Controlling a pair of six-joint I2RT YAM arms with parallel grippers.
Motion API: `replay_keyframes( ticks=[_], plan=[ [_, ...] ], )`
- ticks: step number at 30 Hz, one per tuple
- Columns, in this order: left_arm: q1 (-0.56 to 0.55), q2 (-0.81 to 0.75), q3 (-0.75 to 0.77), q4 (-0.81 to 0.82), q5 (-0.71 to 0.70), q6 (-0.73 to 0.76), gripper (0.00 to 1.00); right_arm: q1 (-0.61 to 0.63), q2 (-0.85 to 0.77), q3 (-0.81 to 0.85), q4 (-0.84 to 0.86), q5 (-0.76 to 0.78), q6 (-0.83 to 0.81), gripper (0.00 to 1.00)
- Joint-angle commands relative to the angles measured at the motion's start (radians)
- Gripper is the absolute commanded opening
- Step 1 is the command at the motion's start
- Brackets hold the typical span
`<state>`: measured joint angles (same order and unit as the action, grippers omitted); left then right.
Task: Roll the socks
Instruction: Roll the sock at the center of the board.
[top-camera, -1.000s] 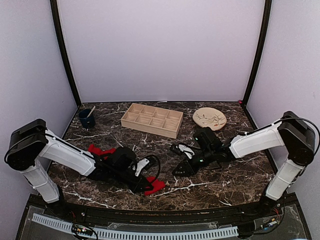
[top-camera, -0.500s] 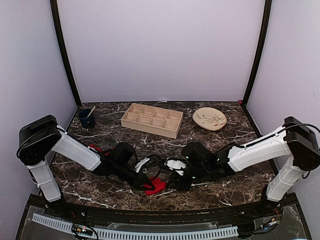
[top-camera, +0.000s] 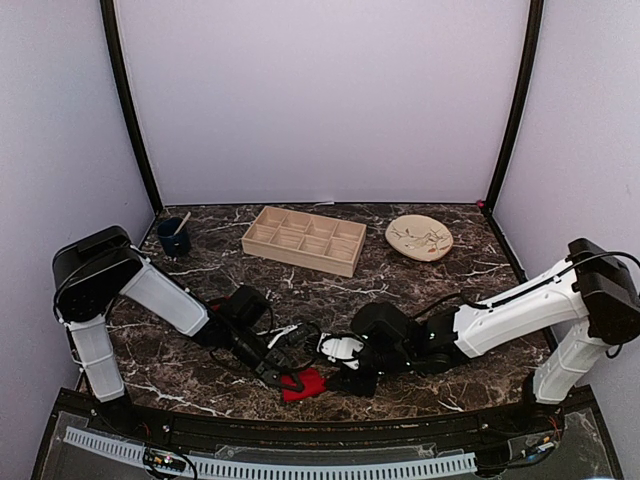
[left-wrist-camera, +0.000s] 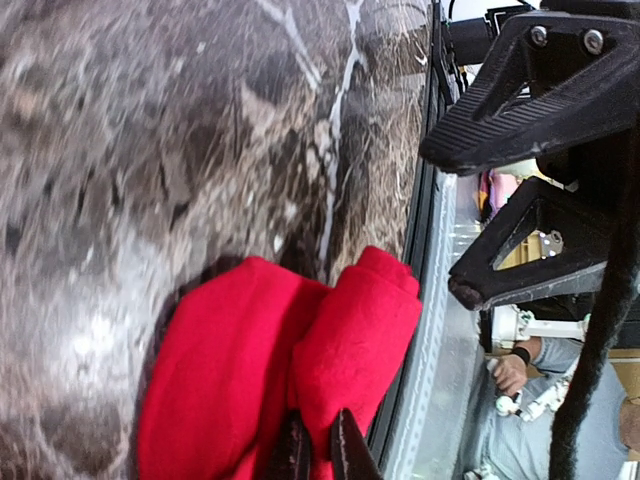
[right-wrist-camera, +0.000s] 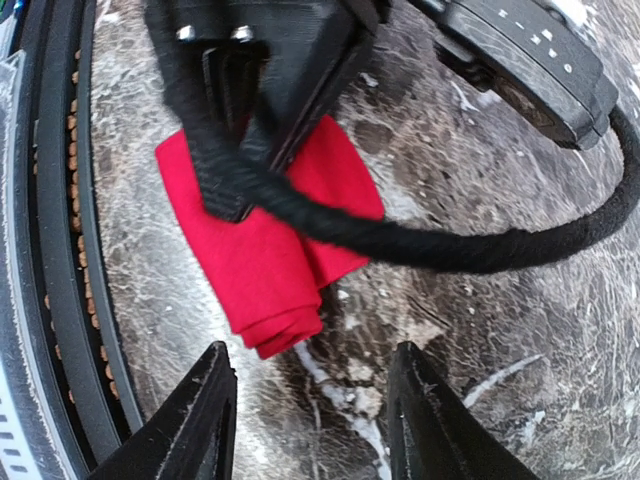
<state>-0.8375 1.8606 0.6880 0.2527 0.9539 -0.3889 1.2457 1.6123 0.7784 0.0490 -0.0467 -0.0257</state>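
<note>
The left gripper (top-camera: 283, 374) is closed, its fingertips pinched together on a fold of the socks (top-camera: 302, 384). In the left wrist view the thin tips sit buried in red fabric that bulges on both sides of them. The right gripper (right-wrist-camera: 310, 385) stands open with nothing between its fingers, and its tips hover just beside the folded end of the socks (right-wrist-camera: 265, 250), not touching it.

The socks lie as one loose red bundle at the near edge of the table (top-camera: 420, 290), about midway along it. I cannot tell whether both socks are in that bundle.

The fabric looks light, soft and limp. It should crease wherever it is nipped, sag from a single hold and slump once let go. A roll will probably need one hold kept as an anchor while the other end is turned. The best place to take it seems to be the thick doubled end facing the right gripper, gripped through all the layers rather than by one thin edge. The cloth should not slip much in the pads.

A wooden tray (top-camera: 300, 256), a plate (top-camera: 440, 245) and a blue cup (top-camera: 173, 238) stand well apart, towards the far edge.
</note>
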Motion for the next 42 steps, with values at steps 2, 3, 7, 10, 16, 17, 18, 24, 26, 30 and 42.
replay_keyframes(
  ticks=[2, 3, 7, 10, 16, 17, 18, 24, 26, 30, 42],
  plan=[
    [0.028, 0.048, -0.015, -0.197, -0.04, 0.058, 0.0, 0.033, 0.024, 0.038, -0.011, 0.021, -0.03, 0.51],
    [0.031, 0.052, -0.008, -0.206, -0.035, 0.064, 0.0, 0.038, 0.028, 0.042, -0.013, 0.019, -0.033, 0.53],
    [0.034, 0.07, 0.02, -0.24, -0.025, 0.093, 0.0, 0.052, 0.047, 0.061, -0.026, 0.013, -0.044, 0.56],
    [0.034, 0.079, 0.028, -0.247, -0.02, 0.1, 0.0, 0.062, 0.063, 0.074, -0.026, 0.012, -0.051, 0.58],
    [0.037, 0.09, 0.031, -0.253, -0.019, 0.11, 0.0, 0.073, 0.098, 0.103, -0.026, -0.002, -0.066, 0.58],
    [0.037, 0.09, 0.031, -0.253, -0.016, 0.111, 0.0, 0.076, 0.101, 0.107, -0.025, -0.004, -0.069, 0.58],
    [0.038, 0.093, 0.03, -0.252, -0.014, 0.112, 0.0, 0.078, 0.106, 0.11, -0.025, -0.005, -0.073, 0.58],
    [0.041, 0.103, 0.027, -0.253, -0.007, 0.119, 0.0, 0.09, 0.124, 0.125, -0.013, 0.005, -0.088, 0.52],
    [0.043, 0.107, 0.027, -0.253, -0.004, 0.12, 0.0, 0.095, 0.127, 0.128, -0.012, 0.005, -0.092, 0.49],
    [0.046, 0.109, 0.027, -0.255, 0.001, 0.123, 0.0, 0.1, 0.137, 0.13, -0.01, 0.001, -0.094, 0.45],
    [0.048, 0.109, 0.025, -0.251, 0.047, 0.133, 0.0, 0.1, 0.182, 0.115, 0.042, 0.008, -0.095, 0.38]
  ],
)
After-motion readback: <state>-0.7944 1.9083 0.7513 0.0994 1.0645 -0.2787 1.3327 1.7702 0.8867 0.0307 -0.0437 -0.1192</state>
